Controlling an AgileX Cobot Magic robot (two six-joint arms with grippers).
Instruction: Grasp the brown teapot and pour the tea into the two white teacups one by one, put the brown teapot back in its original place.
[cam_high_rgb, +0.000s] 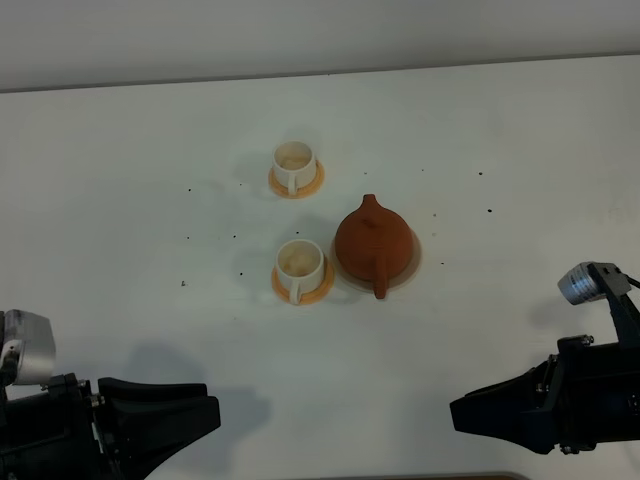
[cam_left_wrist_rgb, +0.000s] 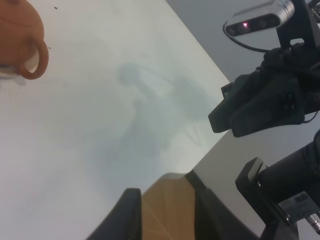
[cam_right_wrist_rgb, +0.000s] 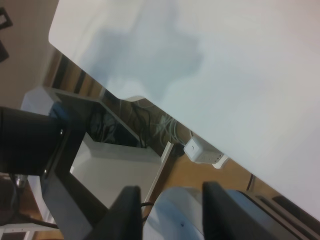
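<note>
The brown teapot sits on its beige coaster, the original place, at the table's middle, with its handle toward the front edge. One of the two white teacups stands on an orange saucer behind and left of the pot. The other teacup stands on its saucer right beside the pot's left side. My left gripper rests at the front left corner and my right gripper at the front right, both far from the pot. In the wrist views the left gripper and the right gripper are open and empty. The teapot shows at the edge of the left wrist view.
The white table carries small dark specks around the cups. Its front edge lies just ahead of the left fingers. The right arm with its camera hangs beyond that edge. Cables and a table frame show under the table's corner.
</note>
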